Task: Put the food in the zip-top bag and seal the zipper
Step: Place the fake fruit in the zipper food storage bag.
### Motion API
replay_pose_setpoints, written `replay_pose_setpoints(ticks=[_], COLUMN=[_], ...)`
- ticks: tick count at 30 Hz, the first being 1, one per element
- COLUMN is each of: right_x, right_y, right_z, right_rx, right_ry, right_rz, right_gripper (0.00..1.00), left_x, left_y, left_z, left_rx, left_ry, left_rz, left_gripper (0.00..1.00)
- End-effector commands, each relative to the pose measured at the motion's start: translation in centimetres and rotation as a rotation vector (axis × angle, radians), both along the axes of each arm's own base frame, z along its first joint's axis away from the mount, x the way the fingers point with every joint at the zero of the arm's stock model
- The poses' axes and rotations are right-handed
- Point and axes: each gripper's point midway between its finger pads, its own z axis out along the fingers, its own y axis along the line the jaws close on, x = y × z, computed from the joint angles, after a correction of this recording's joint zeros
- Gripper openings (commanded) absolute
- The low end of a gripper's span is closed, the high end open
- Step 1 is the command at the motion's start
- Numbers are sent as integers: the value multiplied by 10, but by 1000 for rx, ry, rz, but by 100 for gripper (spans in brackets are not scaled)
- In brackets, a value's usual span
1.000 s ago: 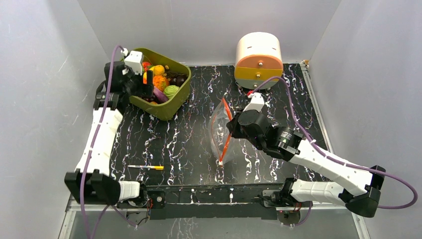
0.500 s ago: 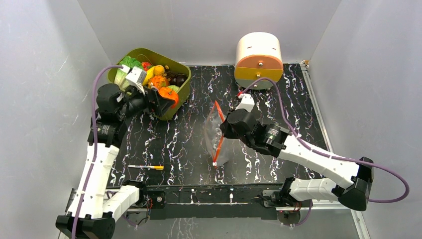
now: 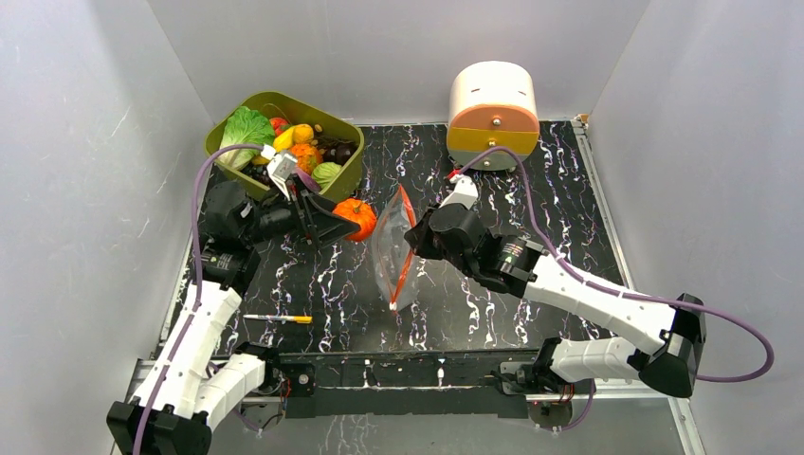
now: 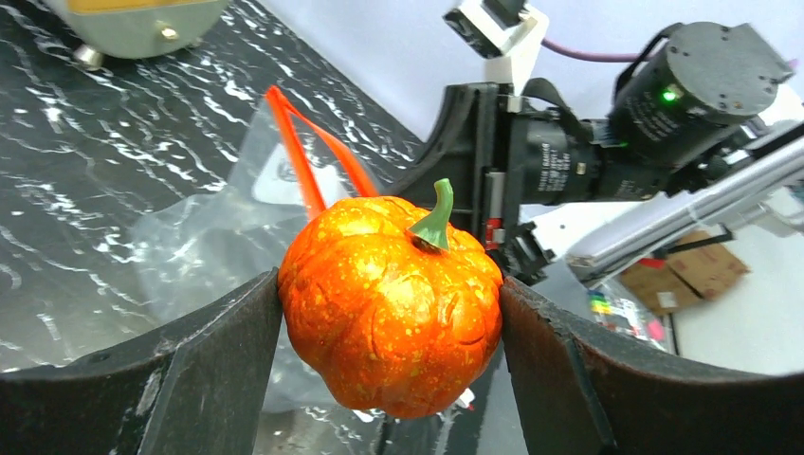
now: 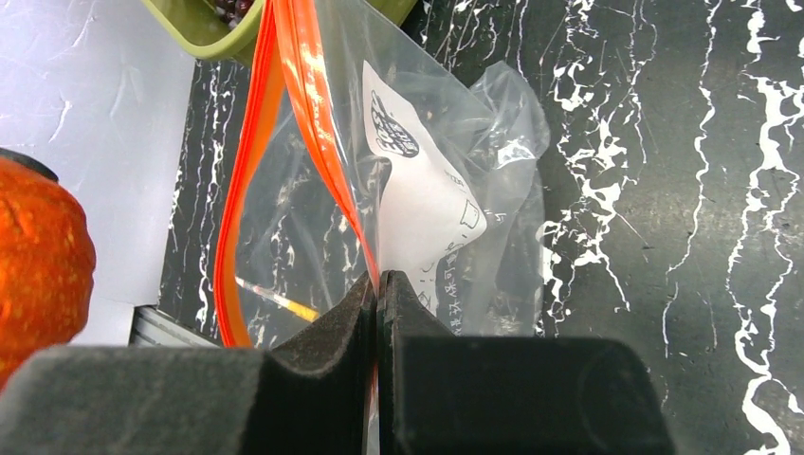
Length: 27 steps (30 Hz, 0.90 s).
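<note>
Barely begun: 1 orange pumpkin [image 4: 393, 308] sits clamped in the left gripper [image 3: 343, 220] beside the zip-top bag [image 3: 384, 265] (mouth open, no food visible inside). The right gripper [image 5: 379, 308] pinches the zipper [image 5: 284, 114] edge. The other food [image 3: 248, 126] lies at 10 o'clock, and sealing is not done.

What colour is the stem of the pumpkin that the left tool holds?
The stem is green, above the orange pumpkin. The left wrist view shows it best.

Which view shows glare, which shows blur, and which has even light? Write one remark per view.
Top external: even light, sharp throughout. Left wrist: speckled glare on the orange pumpkin, otherwise crisp. Right wrist: white glints on the zip-top bag, and the right hand is dark and soft up close.
</note>
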Motion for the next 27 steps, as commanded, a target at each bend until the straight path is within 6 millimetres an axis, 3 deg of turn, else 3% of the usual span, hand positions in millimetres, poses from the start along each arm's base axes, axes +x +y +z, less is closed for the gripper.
replay_pose_setpoints(ticks=[1, 14, 22, 27], right_x=[9, 10, 12, 5], right_y=[17, 32, 35, 43], right_z=[37, 43, 52, 66], right_rx=[125, 173, 198, 250], right_ry=[-49, -48, -61, -97], right_rz=[1, 31, 33, 102], right_gripper=[0, 0, 0, 0], left_x=[-25, -33, -27, -10], left_y=[-11, -32, -40, -35], left_z=[28, 22, -9, -32], left_rx=[-133, -296, -210, -80], left_ry=[-18, 109, 169, 178], left_rz=[-124, -199, -153, -42], left_gripper=[60, 62, 61, 60])
